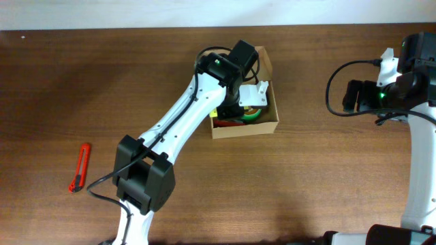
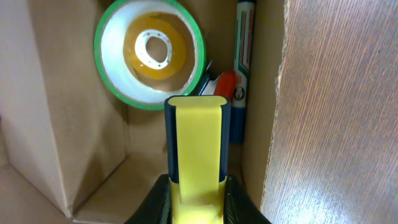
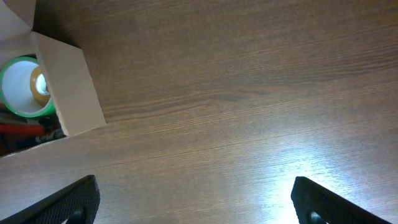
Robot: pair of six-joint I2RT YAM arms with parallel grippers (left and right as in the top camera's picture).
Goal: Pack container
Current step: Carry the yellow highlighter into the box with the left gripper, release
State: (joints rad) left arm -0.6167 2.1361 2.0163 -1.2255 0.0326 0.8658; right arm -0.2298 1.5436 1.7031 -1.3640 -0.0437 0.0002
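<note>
A yellow, dark-edged tool (image 2: 194, 155) fills the left wrist view, clamped in the left gripper (image 2: 196, 202) and pointing down into the open cardboard box (image 2: 37, 93). Beyond its tip lie a green-rimmed tape roll (image 2: 149, 53) and a marker (image 2: 244, 62). If let go here, the tool could land on the roll and prop up, blocking the flap. The right gripper (image 3: 196, 205) is spread wide and empty over the brown wooden table (image 1: 306, 177). A red utility knife (image 1: 80, 167) lies well apart, and a pale wall (image 1: 136, 12) is behind.
</note>
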